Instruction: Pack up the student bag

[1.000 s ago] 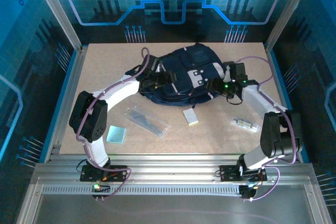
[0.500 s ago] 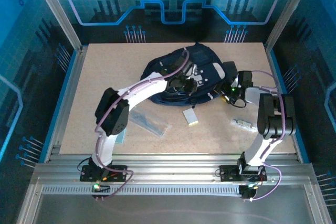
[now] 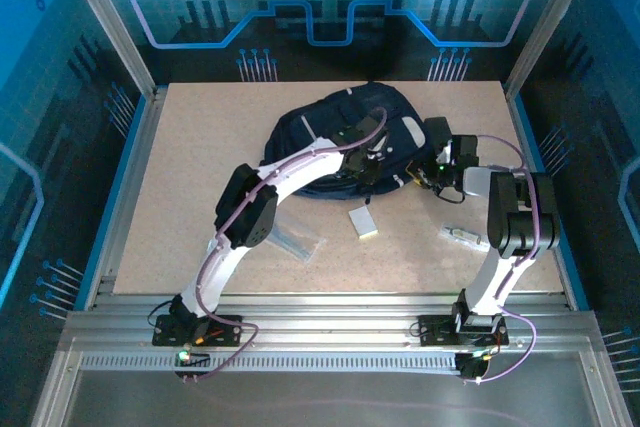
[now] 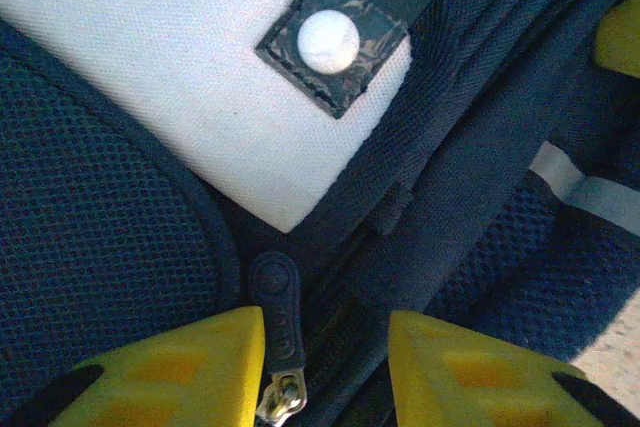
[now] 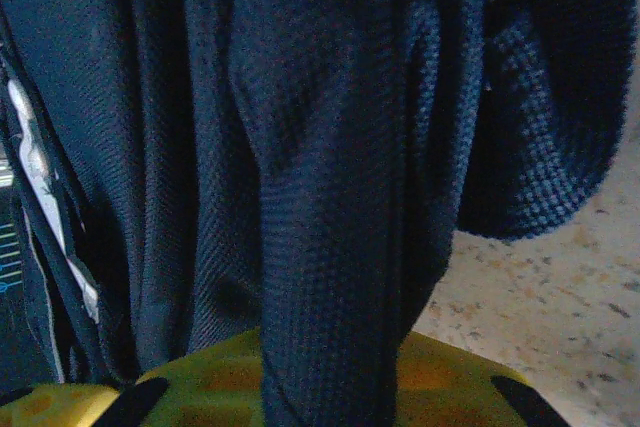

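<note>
Two left fingers point(image 4: 180, 367) astride one zipper point(image 4: 277, 332)

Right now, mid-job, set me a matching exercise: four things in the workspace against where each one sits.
1 large navy fabric backpack
2 small white-and-yellow rectangular block
3 flat clear plastic packet
4 dark zipper pull

A inside the open left gripper
B on bare table, just nearer than the backpack
C far centre of the table
D beside the elbow of the left arm

Pairs: 1-C, 2-B, 3-D, 4-A
</note>
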